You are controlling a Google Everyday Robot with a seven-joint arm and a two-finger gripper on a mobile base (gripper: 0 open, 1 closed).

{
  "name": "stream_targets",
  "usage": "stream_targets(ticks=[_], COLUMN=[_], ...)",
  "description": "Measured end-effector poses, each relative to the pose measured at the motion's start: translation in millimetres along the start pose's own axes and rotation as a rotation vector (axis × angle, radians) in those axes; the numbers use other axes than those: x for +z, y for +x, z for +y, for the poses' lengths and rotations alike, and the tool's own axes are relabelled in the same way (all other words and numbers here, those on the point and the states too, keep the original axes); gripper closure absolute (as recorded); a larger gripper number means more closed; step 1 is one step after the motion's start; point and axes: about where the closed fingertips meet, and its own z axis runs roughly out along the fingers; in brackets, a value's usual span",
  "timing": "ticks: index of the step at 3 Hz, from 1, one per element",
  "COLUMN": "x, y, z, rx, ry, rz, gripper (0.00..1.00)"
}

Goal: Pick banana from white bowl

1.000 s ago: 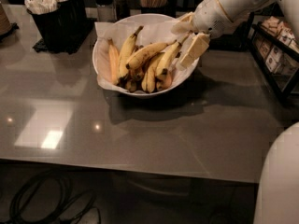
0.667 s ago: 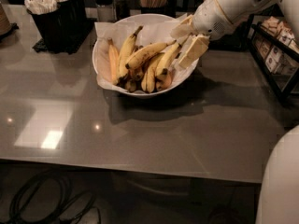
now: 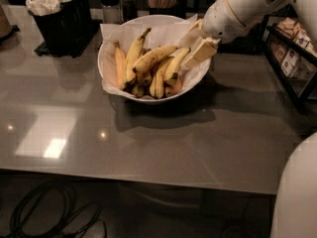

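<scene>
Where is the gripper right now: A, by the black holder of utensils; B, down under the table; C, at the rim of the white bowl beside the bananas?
C: the gripper hangs at the rim of the white bowl, right beside the bananas.

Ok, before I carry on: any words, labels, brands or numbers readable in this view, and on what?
Nothing here can be read as text.
Small boxes on the dark rack at the right: printed marks, too blurred to read.
White bowl: no lettering visible.
Hand, at the bowl's right rim over the bananas: no label visible.
Black caddy at the back left: no lettering visible.
</scene>
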Motion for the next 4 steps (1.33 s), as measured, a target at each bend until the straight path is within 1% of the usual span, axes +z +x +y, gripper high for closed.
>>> stream_targets(ticks=[1, 2, 3, 4], x=[-2.2, -0.6, -0.4, 1.4], y=[-0.8, 5.2, 15.0, 15.2], z=[-0.3, -0.1, 2.1, 1.7], rx=[0.002, 0.007, -0.010, -0.010], ry=[0.003, 0.014, 0.015, 0.012], rz=[0.003, 0.043, 0.110, 0.108], gripper=[0.68, 0.98, 1.00, 1.00])
